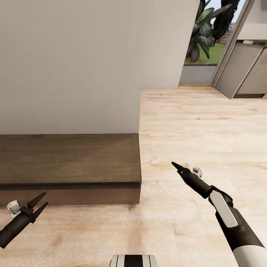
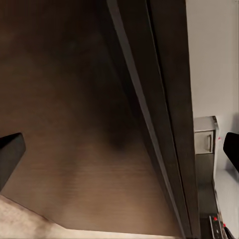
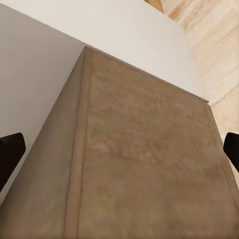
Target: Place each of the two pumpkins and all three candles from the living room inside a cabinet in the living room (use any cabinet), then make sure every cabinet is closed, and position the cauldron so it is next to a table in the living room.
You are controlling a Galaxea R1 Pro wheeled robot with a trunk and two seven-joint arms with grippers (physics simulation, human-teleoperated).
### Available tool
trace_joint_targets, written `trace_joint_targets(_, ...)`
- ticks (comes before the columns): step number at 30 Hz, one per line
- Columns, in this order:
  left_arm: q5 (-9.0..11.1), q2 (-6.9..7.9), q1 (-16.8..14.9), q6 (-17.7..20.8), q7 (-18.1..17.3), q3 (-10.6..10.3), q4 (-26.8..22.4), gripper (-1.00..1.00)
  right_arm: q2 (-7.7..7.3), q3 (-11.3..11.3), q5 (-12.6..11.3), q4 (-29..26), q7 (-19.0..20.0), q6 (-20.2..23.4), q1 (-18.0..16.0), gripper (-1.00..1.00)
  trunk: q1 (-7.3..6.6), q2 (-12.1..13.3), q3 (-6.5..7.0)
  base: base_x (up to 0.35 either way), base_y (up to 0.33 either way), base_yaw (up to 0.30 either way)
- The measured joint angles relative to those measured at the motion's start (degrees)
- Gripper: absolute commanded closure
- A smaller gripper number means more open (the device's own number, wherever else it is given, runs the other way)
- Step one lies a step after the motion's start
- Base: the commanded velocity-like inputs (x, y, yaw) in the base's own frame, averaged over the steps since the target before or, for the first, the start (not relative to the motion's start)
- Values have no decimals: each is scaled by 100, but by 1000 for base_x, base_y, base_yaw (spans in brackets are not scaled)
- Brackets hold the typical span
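The long, low dark-brown wooden cabinet is sitting shut against the wall; both empty pincers, the left in front of it and the right off its right end, are hovering spread wide, probably readying to pull.

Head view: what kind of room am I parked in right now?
Probably a living room: a low dark-brown cabinet stands against a plain wall on a pale wood floor, and a glass opening shows garden plants outside.
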Motion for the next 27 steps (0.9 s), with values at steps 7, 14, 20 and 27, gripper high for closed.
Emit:
trace_joint_targets(7,26,0,-4,13,-31,0,0,-100,0,0,1,-4,0,0,0,-100,0,0,0,0,0,0)
trace_joint_targets(14,62,0,0,44,-232,0,0,-100,0,0,0,4,0,1,0,-100,0,0,0,0,0,0)
trace_joint_targets(20,43,0,-7,75,-690,0,0,-100,0,0,0,4,0,0,0,-100,0,0,0,0,0,0)
trace_joint_targets(27,49,0,-7,80,-728,0,3,-100,0,0,0,3,0,2,0,-100,-2,0,0,97,0,0)
